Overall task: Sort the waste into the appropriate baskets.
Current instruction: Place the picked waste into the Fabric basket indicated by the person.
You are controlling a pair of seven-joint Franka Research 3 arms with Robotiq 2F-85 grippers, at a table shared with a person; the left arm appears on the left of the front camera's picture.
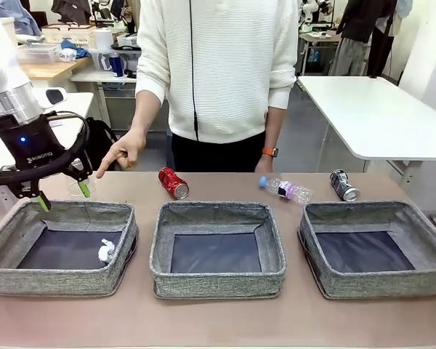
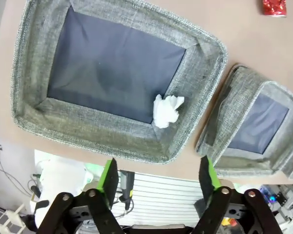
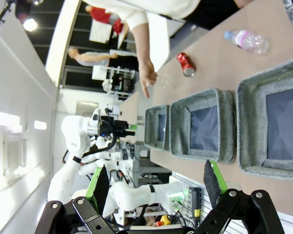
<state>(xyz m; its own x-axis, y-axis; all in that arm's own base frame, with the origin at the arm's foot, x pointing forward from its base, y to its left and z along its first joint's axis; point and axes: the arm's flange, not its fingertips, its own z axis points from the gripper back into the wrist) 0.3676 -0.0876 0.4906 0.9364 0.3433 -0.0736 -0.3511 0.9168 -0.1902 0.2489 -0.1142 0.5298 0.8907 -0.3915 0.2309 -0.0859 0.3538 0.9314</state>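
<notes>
Front view: a crumpled white paper wad (image 1: 106, 251) lies in the left basket (image 1: 58, 280), at the near right corner of its dark bottom. On the table (image 1: 218, 320), a red can (image 1: 174, 182) lies beyond the middle basket (image 1: 218, 282). A bottle (image 1: 287, 190) and a dark can (image 1: 344, 185) lie beyond the right basket (image 1: 378, 285). The left tool (image 1: 62, 198) hangs over the left basket's far rim, jaws wide, gripping nothing. The right tool (image 3: 156, 183) is also spread wide.
</notes>
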